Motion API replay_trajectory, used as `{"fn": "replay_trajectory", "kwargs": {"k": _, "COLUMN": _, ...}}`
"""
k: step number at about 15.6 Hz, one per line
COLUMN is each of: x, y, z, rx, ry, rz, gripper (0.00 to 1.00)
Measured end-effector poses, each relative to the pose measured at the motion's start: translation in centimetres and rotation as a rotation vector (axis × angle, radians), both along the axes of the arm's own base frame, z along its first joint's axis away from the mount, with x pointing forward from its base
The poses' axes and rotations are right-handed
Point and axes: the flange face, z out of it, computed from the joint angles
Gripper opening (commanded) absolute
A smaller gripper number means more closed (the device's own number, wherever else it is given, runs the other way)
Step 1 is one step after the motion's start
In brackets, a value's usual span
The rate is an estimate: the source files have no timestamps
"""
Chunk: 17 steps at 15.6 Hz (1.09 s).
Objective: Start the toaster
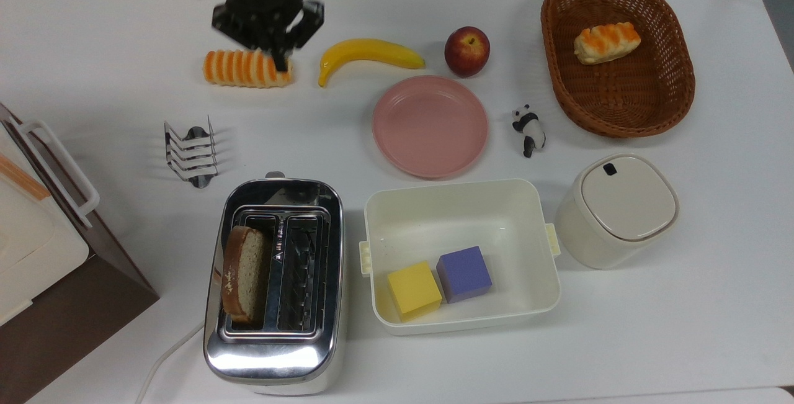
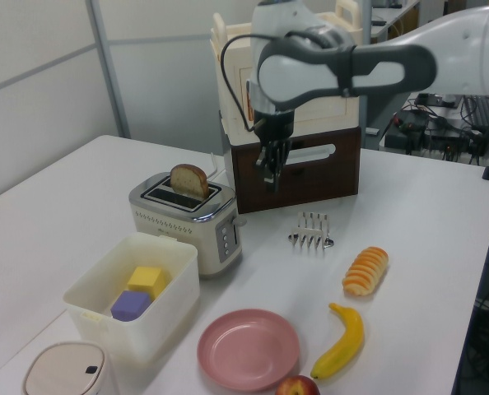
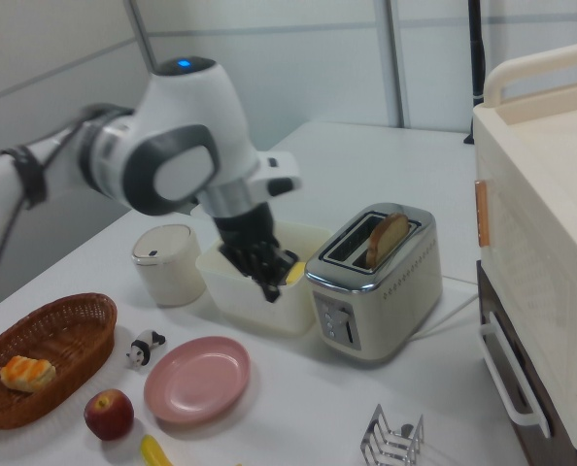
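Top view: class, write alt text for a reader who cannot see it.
A chrome toaster with one bread slice in a slot stands on a white table. The robot's tool, shut, hangs over a striped bread roll at the far side, well apart from the toaster.

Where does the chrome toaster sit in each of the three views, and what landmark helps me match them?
Top view: the toaster is at lower left of centre, slots facing up.
Left view: the toaster is at middle left, in front of the brown-and-white box appliance.
Right view: the toaster is at centre right.
Shared landmark: the white bin beside it; a bread slice stands in one slot.
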Motion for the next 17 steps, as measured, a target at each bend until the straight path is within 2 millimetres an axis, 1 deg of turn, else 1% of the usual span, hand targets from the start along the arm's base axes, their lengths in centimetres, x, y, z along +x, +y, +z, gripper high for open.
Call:
{"fn": "replay_trajectory", "kwargs": {"k": 4, "x": 3.0, "y": -1.9, "z": -3.5, "rx": -0.014, "ry": -0.021, "rz": -0.028, "gripper": 0.0}}
{"fn": "replay_trajectory", "kwargs": {"k": 6, "x": 4.3, "y": -2.3, "z": -5.0, "rx": -0.023, "ry": -0.054, "rz": -0.033, "gripper": 0.0}}
{"fn": "replay_trajectory", "kwargs": {"k": 7, "x": 5.1, "y": -2.5, "z": -6.3, "rx": -0.027, "ry": -0.061, "rz": -0.036, "gripper": 0.0}}
{"fn": "replay_trajectory", "kwargs": {"k": 10, "x": 6.4, "y": -2.6, "z": -8.5, "rx": -0.035, "ry": -0.085, "rz": -0.041, "gripper": 0.0}}
{"fn": "replay_trajectory", "kwargs": {"k": 17, "x": 8.0, "y": -2.2, "z": -12.7, "rx": -0.04, "ry": -0.081, "rz": -0.037, "gripper": 0.0}}
